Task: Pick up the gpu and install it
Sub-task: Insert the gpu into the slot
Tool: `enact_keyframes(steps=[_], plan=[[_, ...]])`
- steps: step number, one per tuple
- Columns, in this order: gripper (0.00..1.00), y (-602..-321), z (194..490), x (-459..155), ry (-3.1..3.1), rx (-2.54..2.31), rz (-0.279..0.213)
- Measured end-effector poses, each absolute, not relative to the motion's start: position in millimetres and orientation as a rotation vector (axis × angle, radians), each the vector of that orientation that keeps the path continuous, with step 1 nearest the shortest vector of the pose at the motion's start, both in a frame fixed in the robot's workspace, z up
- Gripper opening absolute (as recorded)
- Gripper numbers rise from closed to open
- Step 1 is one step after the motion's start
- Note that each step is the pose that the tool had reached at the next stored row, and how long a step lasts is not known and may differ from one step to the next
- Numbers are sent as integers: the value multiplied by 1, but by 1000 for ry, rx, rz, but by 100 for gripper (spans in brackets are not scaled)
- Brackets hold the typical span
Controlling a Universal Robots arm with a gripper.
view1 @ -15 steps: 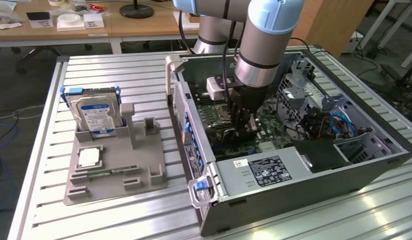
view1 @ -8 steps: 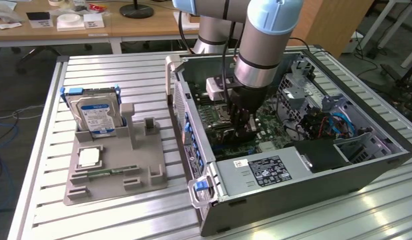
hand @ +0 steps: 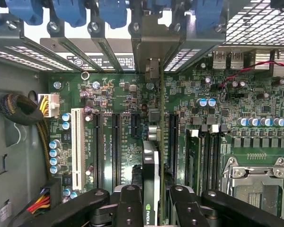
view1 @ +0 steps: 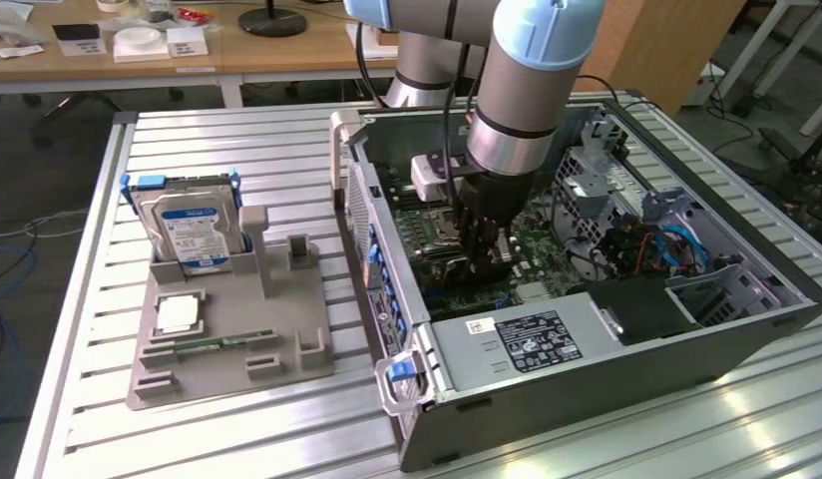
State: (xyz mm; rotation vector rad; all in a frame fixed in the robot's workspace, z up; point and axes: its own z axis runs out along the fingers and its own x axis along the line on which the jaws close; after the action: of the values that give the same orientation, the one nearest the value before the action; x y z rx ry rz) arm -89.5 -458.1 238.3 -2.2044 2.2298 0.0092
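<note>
open computer case (view1: 730,329) laid on its side on slatted metal table (view1: 211,140). power supply with label (view1: 545,339) seen at case's near end. grey holder tray (view1: 231,344) placed at exterior view's left, well apart from case; silver hard drive (view1: 192,235) stood upright in it. white slot (hand: 77,146) seen on green motherboard (hand: 123,94).

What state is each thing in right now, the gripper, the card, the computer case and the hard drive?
gripper: shut on the gpu, lowered inside the case.
gpu: held edge-on over the motherboard slots.
computer case: lying on its side, side panel off.
hard drive: standing upright in the grey holder.
</note>
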Motion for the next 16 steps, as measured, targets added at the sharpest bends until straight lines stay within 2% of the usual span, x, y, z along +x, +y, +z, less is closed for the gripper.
enact_keyframes(steps=[5,6,7,8,16], plan=[[28,-458,238,-90,2230,-2203,10],[34,-458,238,-90,2230,-2204,9],[34,-458,238,-89,2230,-2204,9],[40,-458,238,-89,2230,-2204,9],[40,-458,250,-89,2230,-2204,9]])
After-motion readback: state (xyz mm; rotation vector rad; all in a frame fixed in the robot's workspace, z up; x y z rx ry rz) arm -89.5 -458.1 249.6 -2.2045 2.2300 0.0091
